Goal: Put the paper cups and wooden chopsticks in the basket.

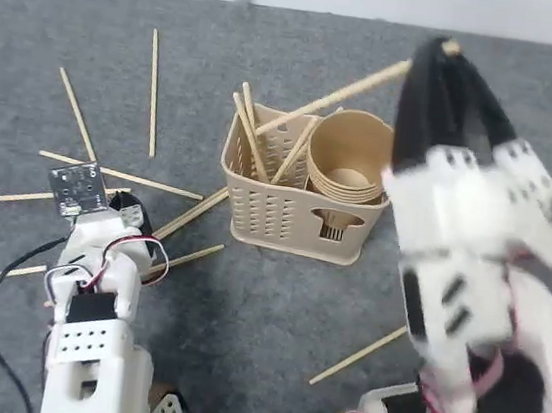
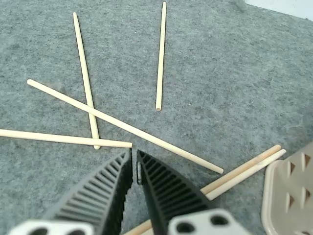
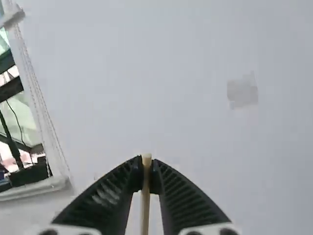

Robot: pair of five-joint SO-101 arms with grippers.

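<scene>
Chopstick pinched in the raised right gripper slants over the basket holding the paper cups; next it likely needs lowering and release. Left gripper, pressed together, hovers above loose chopsticks.

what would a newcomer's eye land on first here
The right gripper, raised well above the grey mat, clamps a long chopstick that slants down toward the basket. That basket sits mid-table with stacked paper cups and other chopsticks inside. Loose chopsticks lie scattered on the mat by the left gripper.
</scene>
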